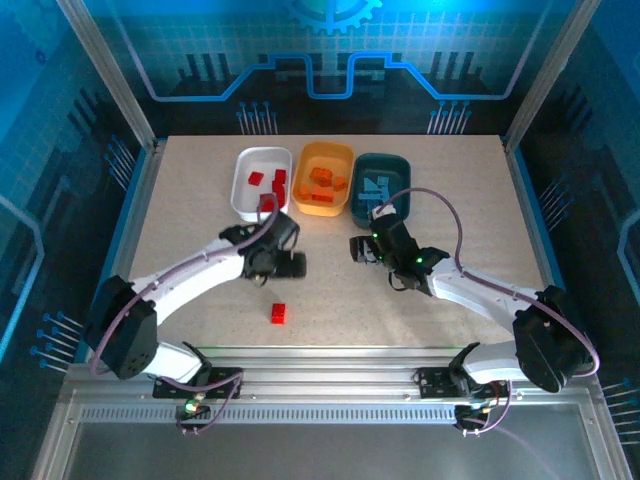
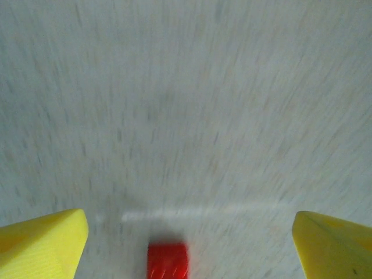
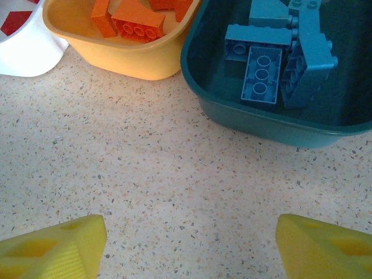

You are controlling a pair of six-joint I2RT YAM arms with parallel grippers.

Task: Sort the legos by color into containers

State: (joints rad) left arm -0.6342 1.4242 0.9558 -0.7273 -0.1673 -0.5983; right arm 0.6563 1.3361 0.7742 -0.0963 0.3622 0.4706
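Red is the one brick [image 1: 278, 312] loose on the counter [image 1: 180, 200], near the arm bases. I see it, blurred, low between the spread fingers of the left claw [image 2: 189, 226], apparently untouched. My right claw [image 3: 189, 229] is spread too, empty, just before the teal tub [image 3: 250, 125] of blue bricks [image 3: 261, 75]. Orange bricks [image 3: 136, 23] sit in the orange tub [image 3: 133, 64], red ones [image 1: 268, 182] in the white tub [image 1: 243, 165].

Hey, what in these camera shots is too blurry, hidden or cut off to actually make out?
- Left wrist view: there is motion blur throughout. The red brick is cut off by the bottom edge and its studs are unreadable.
- Right wrist view: the white tub is cropped by the left edge and the teal tub by the right, so their full contents are out of frame.
- Top view: the bricks in the orange tub are too small to count.
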